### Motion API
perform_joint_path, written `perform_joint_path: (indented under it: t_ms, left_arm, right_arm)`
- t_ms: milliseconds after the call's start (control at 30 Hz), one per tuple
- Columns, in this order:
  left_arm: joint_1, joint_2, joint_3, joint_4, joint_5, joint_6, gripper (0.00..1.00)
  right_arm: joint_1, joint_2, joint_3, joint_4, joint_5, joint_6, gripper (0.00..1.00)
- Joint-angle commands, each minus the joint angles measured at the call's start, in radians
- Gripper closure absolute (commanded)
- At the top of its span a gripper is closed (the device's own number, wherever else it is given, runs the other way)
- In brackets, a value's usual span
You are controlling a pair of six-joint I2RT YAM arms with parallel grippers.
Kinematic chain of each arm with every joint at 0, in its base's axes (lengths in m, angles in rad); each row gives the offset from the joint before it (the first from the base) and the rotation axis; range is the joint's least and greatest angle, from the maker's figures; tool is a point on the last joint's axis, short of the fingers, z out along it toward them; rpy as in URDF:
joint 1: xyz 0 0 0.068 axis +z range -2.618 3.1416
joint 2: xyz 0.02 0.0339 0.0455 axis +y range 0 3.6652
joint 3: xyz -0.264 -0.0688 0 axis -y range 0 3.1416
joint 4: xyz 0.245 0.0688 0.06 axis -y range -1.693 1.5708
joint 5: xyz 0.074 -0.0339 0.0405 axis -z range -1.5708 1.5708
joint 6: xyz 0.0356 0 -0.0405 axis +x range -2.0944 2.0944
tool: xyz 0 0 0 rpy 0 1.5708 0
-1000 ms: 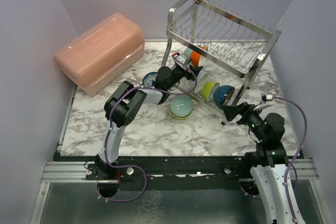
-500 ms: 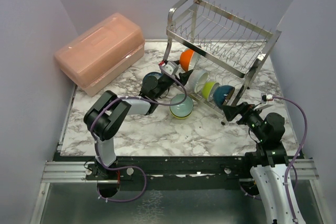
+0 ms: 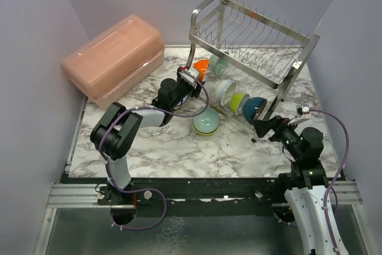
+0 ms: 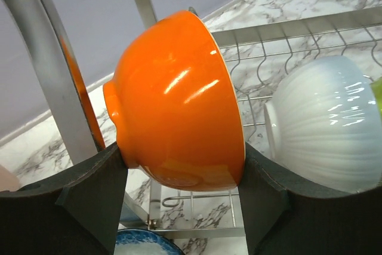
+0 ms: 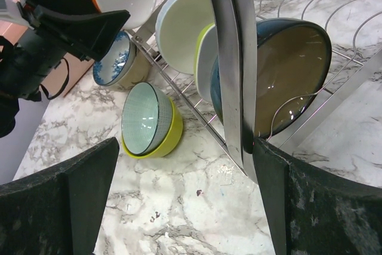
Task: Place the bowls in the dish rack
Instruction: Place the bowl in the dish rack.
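My left gripper is shut on an orange bowl with a white inside and holds it at the left end of the steel dish rack. In the left wrist view the orange bowl sits between the fingers. The lower shelf holds a mint bowl, a white bowl, a lime bowl and a teal bowl. A mint bowl nested in a lime one lies on the table. My right gripper is open and empty by the rack's front post.
A pink lidded box stands at the back left. A blue-and-white bowl sits on the table under the left arm, beside the rack. The white ribbed bowl stands close to the right of the orange one. The table is marble.
My left gripper has moved left and away from the rack's lower shelf with the orange bowl in it. The mint bowl behind it now shows. The right arm has not moved.
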Motion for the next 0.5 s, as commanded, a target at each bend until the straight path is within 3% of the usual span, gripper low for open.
perform_joint_path:
  t_ms: [0, 467]
  left_arm:
    - [0.015, 0.023, 0.071, -0.065, 0.057, 0.065, 1.0]
    - [0.016, 0.124, 0.22, -0.24, 0.175, 0.13, 1.0]
  right_arm:
    - [0.012, 0.014, 0.027, -0.01, -0.027, -0.013, 0.03]
    - [0.014, 0.021, 0.026, -0.002, -0.022, -0.021, 0.03]
